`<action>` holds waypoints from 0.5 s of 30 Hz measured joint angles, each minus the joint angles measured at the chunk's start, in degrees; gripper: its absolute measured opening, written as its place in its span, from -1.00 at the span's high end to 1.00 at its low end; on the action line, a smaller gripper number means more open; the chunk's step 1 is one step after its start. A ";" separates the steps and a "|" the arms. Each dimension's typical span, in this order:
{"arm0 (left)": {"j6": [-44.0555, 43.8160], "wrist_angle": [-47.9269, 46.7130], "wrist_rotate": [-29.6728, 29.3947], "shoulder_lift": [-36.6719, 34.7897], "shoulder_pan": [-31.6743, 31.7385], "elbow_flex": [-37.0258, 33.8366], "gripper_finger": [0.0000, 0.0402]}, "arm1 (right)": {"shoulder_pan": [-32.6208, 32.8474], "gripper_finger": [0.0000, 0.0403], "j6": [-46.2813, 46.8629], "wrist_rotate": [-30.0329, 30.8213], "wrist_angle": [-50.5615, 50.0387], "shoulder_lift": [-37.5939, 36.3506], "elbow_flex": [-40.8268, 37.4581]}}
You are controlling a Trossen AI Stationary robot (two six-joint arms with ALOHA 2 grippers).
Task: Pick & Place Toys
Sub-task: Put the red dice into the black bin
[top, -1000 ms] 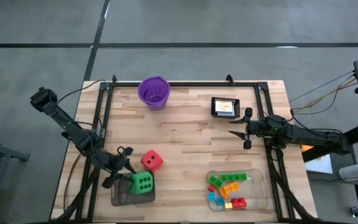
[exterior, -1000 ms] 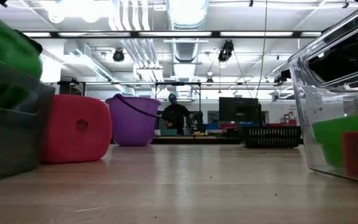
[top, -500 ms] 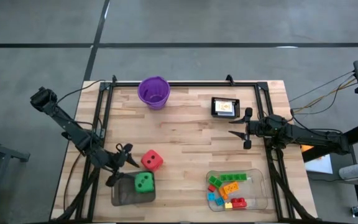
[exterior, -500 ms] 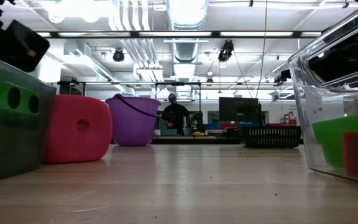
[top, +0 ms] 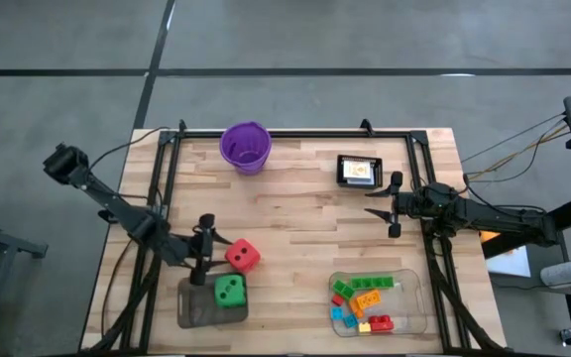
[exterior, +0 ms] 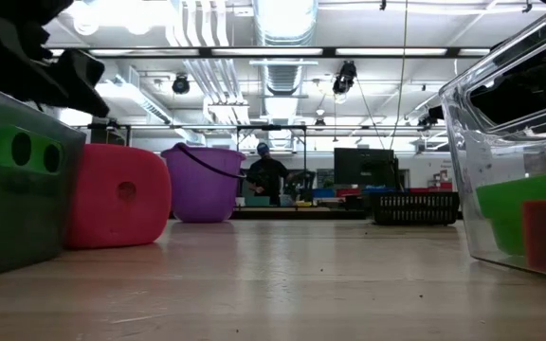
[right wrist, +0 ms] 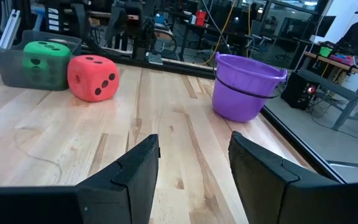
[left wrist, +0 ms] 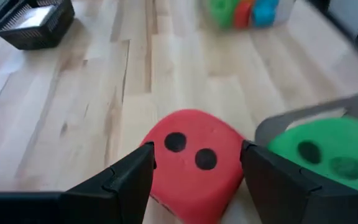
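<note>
Dice: red die (top: pixel 243 256) on table, green die (top: pixel 229 291) in grey tray (top: pixel 194 309).

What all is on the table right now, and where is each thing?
green die: one, green, inside the grey bin
grey bin: one, dark grey, near left corner of the table
red die: one, red with black dots, on the wood just beside the bin
purple bucket: one, purple, far edge, left of centre
black basket: one, black, far right area, a picture card inside
clear tub: one, clear, near right corner
bricks: several, green, orange, red, blue, yellow, in the clear tub
left gripper: fingers open, just left of the red die
right gripper: fingers open and empty, waiting at the right edge
</note>
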 joint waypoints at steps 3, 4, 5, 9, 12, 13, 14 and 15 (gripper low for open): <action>2.62 -1.63 0.73 3.48 1.03 1.50 -0.20 | 0.01 0.05 -0.01 0.00 0.01 0.00 0.00; 3.53 -2.53 0.70 4.67 1.09 2.18 -0.20 | 0.01 0.05 -0.01 0.00 -0.01 0.00 0.00; 4.51 -3.50 0.53 5.73 1.08 3.05 -0.20 | 0.01 0.05 -0.01 0.00 -0.01 0.00 0.00; 7.32 -9.20 -2.41 9.41 1.08 7.47 -0.20 | 0.00 0.05 0.00 0.00 -0.01 0.01 0.00; 6.83 -12.10 -7.36 11.50 1.08 10.60 -0.20 | -0.01 0.05 0.19 0.00 -0.01 0.02 0.00; 6.83 -12.98 -8.22 11.92 1.08 11.54 -0.20 | 0.01 0.05 0.21 0.00 -0.01 0.02 0.00; 6.85 -13.50 -8.47 12.26 1.08 12.38 -0.20 | -0.01 0.05 0.21 0.00 -0.01 0.02 0.00; 7.08 -13.71 -8.48 12.54 1.08 13.04 -0.20 | 0.01 0.05 0.21 -0.01 -0.01 0.02 0.00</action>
